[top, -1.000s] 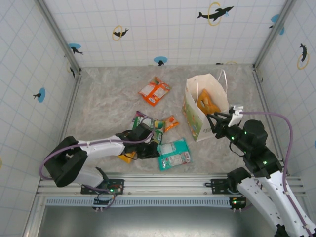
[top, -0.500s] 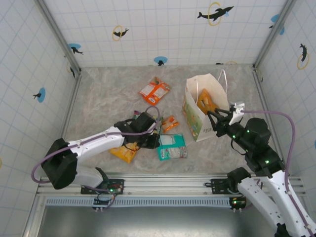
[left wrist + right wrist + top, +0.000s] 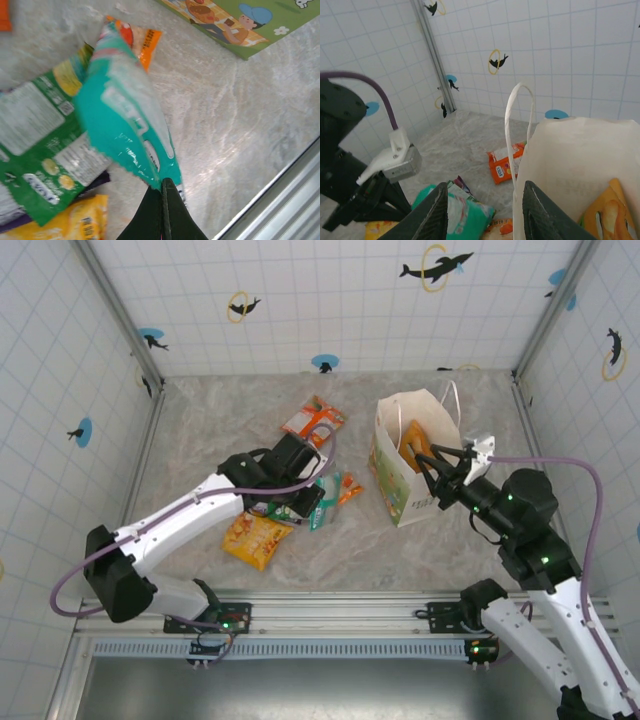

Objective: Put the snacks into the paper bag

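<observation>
My left gripper [image 3: 164, 186] is shut on the edge of the teal snack packet [image 3: 120, 110], which hangs clear of the table; from above this gripper [image 3: 310, 498] is left of the paper bag [image 3: 392, 480]. Below it lie a green packet [image 3: 40, 145], a yellow-orange packet [image 3: 255, 538], a small orange packet [image 3: 347, 487] and a sliver of purple packet [image 3: 97, 179]. An orange-white packet [image 3: 313, 423] lies farther back. One orange packet [image 3: 420, 450] sits inside the bag. My right gripper [image 3: 485, 215] is open, its fingers [image 3: 432, 215] held above the bag's near rim.
Tiled walls with metal corner posts [image 3: 120, 315] enclose the marble table [image 3: 220, 430]. A metal rail [image 3: 330, 615] runs along the near edge. The left arm's wrist camera block [image 3: 390, 162] hangs close to the right gripper's left.
My left gripper has lifted the teal packet off the near table and carried it back and up toward the bag, uncovering the yellow-orange packet. My right gripper edged closer to the bag.
</observation>
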{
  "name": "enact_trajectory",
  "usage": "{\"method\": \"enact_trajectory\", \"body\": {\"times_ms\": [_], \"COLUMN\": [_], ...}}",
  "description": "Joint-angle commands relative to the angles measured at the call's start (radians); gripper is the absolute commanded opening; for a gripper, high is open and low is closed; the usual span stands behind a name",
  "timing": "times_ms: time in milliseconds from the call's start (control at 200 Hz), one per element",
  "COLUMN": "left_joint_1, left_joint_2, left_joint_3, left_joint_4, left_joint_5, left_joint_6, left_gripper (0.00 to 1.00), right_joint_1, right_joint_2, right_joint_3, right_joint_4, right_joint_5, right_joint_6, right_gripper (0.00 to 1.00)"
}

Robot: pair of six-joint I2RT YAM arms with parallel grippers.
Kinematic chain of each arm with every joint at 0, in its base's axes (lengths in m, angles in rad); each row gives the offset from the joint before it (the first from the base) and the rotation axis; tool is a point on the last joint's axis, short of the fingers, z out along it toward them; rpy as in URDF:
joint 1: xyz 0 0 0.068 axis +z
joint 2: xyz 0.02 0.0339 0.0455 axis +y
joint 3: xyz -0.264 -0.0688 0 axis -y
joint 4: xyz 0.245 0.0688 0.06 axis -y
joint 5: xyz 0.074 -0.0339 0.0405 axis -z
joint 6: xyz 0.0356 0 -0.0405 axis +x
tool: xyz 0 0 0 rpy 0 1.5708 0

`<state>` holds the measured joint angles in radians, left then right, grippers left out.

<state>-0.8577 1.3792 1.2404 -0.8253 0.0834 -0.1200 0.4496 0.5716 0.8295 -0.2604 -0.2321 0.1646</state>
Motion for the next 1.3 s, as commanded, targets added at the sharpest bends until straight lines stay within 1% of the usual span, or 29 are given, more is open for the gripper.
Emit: {"method": "enact_trajectory", "body": {"times_ms": [0,145,255,275,445,555,670,736,826,906,981,1006,1076,1156,1291], "left_joint_1": [-0.001,-0.001,-0.001,-0.002,-0.002,-0.002,-0.003,-0.001,-0.002,-0.002,-0.002,-0.002,-0.003,-0.003,-0.002], "left_joint_2": [0.009,-0.006,-0.033,-0.038,-0.068,-0.096,-0.122,-0.136,-0.155,-0.166,-0.170,-0.169,-0.169,-0.173,-0.171], "left_joint_3": [0.087,0.153,0.177,0.181,0.209,0.209,0.209,0.208,0.205,0.205,0.212,0.216,0.225,0.229,0.233], "left_joint_4": [-0.080,-0.101,-0.095,-0.094,-0.082,-0.050,-0.024,-0.012,0.002,0.015,0.030,0.030,0.023,0.023,0.035], "left_joint_5": [-0.084,-0.134,-0.144,-0.148,-0.159,-0.153,-0.113,-0.103,-0.096,-0.093,-0.112,-0.113,-0.102,-0.084,-0.058], "left_joint_6": [0.184,0.315,0.408,0.421,0.532,0.565,0.571,0.574,0.574,0.571,0.546,0.543,0.540,0.541,0.514], "left_gripper": [0.00,0.00,0.00,0.00,0.00,0.00,0.00,0.00,0.00,0.00,0.00,0.00,0.00,0.00,0.00], "right_joint_1": [-0.005,-0.006,-0.006,-0.006,-0.006,-0.004,0.019,0.052,0.114,0.177,0.231,0.248,0.291,0.326,0.377], "right_joint_2": [0.030,0.077,0.110,0.116,0.156,0.200,0.249,0.270,0.294,0.319,0.348,0.358,0.378,0.409,0.475], "right_joint_3": [0.040,0.084,0.109,0.112,0.122,0.147,0.166,0.170,0.174,0.178,0.189,0.193,0.196,0.203,0.221], "right_joint_4": [0.008,-0.059,-0.103,-0.106,-0.107,-0.126,-0.126,-0.115,-0.101,-0.094,-0.090,-0.087,-0.068,-0.051,-0.035], "right_joint_5": [-0.059,-0.101,-0.144,-0.182,-0.287,-0.327,-0.361,-0.345,-0.293,-0.216,-0.161,-0.115,-0.048,-0.015,0.027], "right_joint_6": [-0.086,-0.181,-0.241,-0.250,-0.306,-0.316,-0.305,-0.296,-0.288,-0.285,-0.283,-0.284,-0.289,-0.298,-0.298], "right_gripper": [0.42,0.43,0.44,0.44,0.46,0.46,0.46,0.47,0.50,0.52,0.54,0.55,0.58,0.60,0.62]}}
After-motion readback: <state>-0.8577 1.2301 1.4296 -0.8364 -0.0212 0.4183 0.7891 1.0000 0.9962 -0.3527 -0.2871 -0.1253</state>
